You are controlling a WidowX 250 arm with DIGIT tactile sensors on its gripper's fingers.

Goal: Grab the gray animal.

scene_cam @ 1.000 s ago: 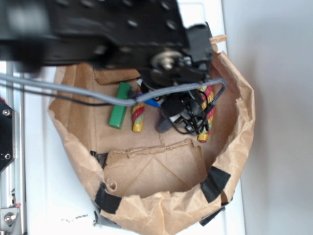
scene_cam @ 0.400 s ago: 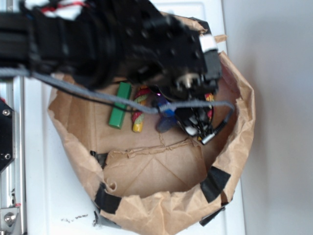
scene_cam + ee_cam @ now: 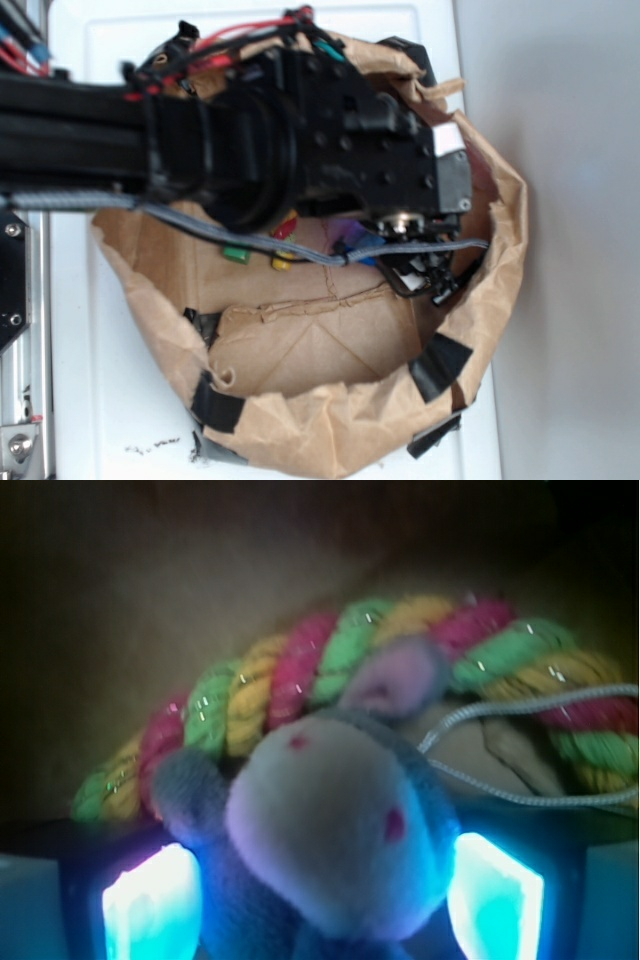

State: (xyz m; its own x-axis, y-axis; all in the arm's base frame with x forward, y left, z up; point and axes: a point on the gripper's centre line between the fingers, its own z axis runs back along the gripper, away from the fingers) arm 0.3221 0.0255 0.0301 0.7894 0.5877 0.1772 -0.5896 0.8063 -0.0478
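Fuzzy plush gray animal, twisted fibrous rope arch, crumpled matt paper bag.

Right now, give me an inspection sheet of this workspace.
Surface: crumpled brown paper bag taped with black patches, on a white table.
Job's things: gray animal fills the wrist view, muzzle toward the camera, lying between the fingers.
Clutter: red-yellow-green rope arch behind the animal; green block, mostly hidden under the arm.
Gripper: gripper down inside the bag, one finger on each side of the animal; contact cannot be told.
Cables: gray cable along the arm.
Surroundings: pale wall at right.
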